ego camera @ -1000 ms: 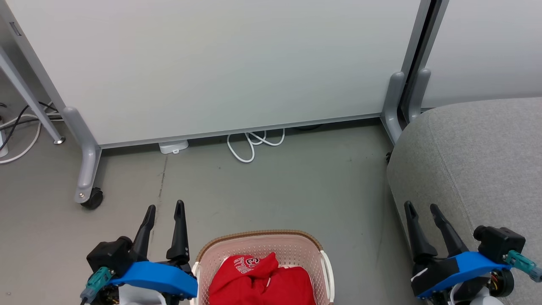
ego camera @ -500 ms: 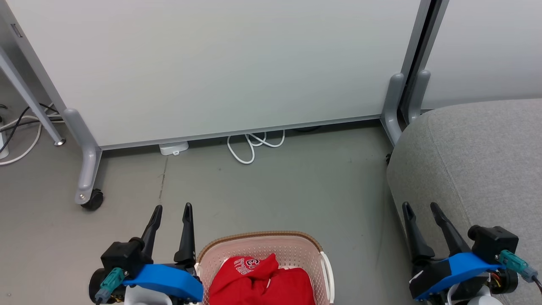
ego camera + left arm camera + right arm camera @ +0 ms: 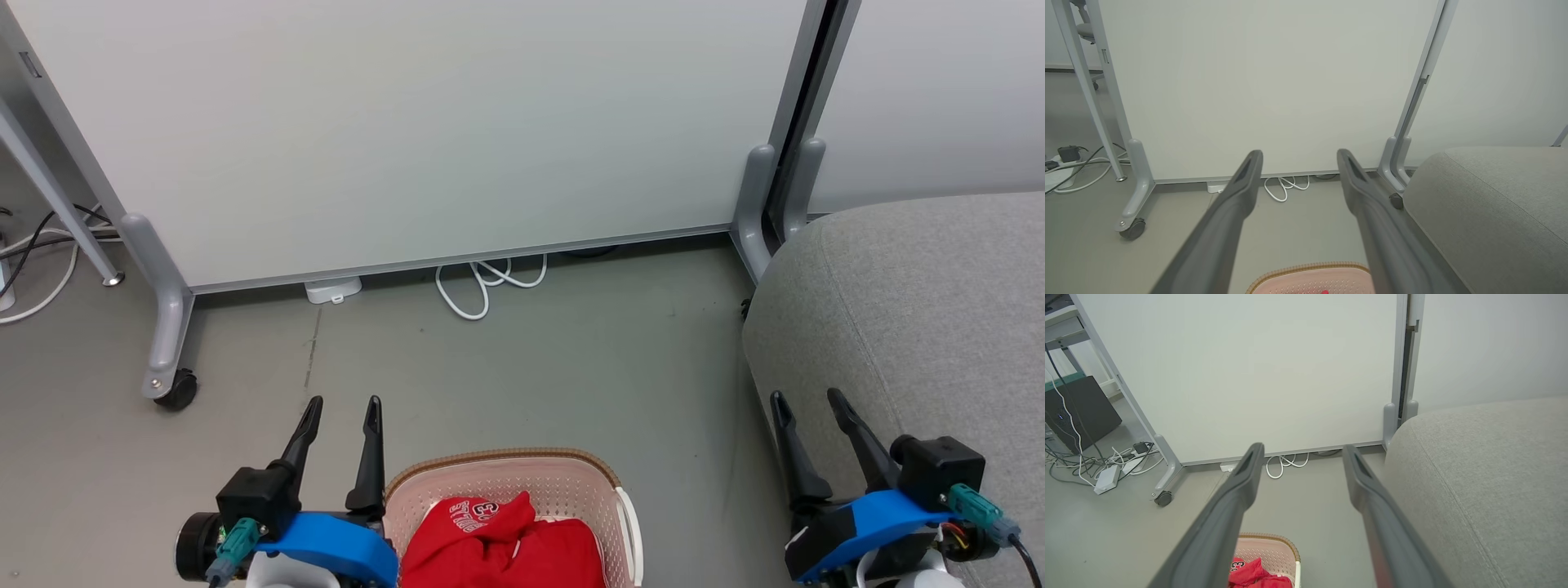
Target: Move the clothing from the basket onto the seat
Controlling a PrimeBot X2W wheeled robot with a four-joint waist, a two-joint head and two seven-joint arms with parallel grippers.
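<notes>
Clothing (image 3: 498, 543) in bright red lies bunched inside the basket (image 3: 506, 456), with white lettering showing on the topmost fold. We see the heap filling the near part of the basket, below the brown woven-look rim. The basket's cream perforated wall rises behind it and a white handle sits on the right side. The basket stands on the grey floor (image 3: 531, 359), at the near middle of the scene.

Just left of the basket we see the left end effector (image 3: 344, 402). Its two dark fingers are spread apart with nothing between them and point toward the far side. From the head view we cannot tell how high it sits above the floor. The right end effector (image 3: 805, 395) is well to the right of the basket, at the left edge of the seat (image 3: 922, 310). Its fingers are likewise parted and empty.

The seat is a broad grey woven cushion with a rounded edge and a stitched seam, filling the right of the scene. No garment lies on the part we can see.

Farther off, a pale partition panel (image 3: 424, 122) stands on grey feet, one of them with a black caster (image 3: 175, 390) at the left. A looped white cable (image 3: 473, 286) lies on the floor at the panel's foot, with a small white adapter (image 3: 333, 288) to its left.
</notes>
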